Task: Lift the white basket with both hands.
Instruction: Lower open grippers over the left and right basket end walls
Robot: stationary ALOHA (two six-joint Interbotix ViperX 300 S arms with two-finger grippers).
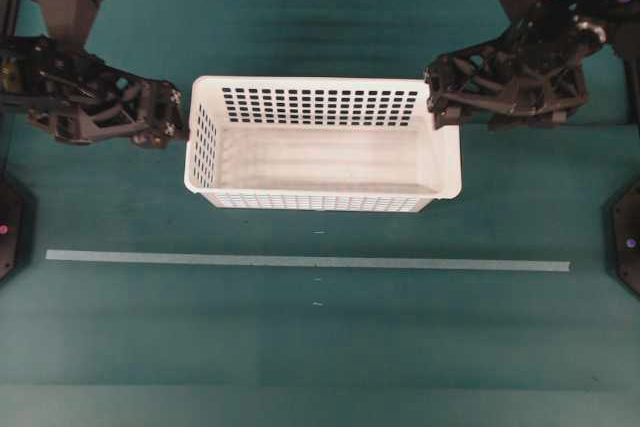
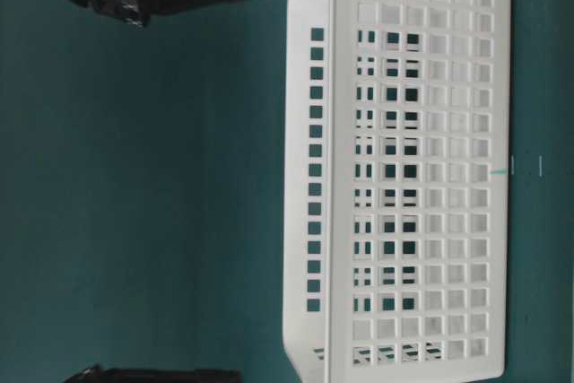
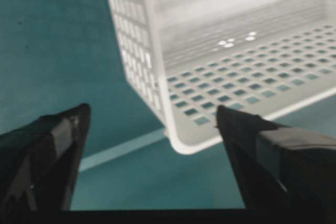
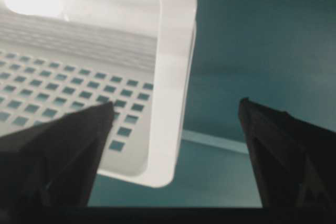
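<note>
We see the basket (image 1: 322,144) sitting on the table (image 1: 300,347), centre. Left gripper (image 1: 180,117) at its 9 o'clock end, right gripper (image 1: 437,97) at 3 o'clock; both jaws spread wide, nothing clamped.

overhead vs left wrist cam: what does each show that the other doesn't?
Overhead only: the whole white basket, the right gripper at its right end, and the pale tape line across the full mat.

Left wrist only: the left gripper seen close, jaws wide apart, the basket's corner rim between the fingertips with a gap on each side.

Both: the basket, its slotted walls, the left gripper, the teal mat.
</note>
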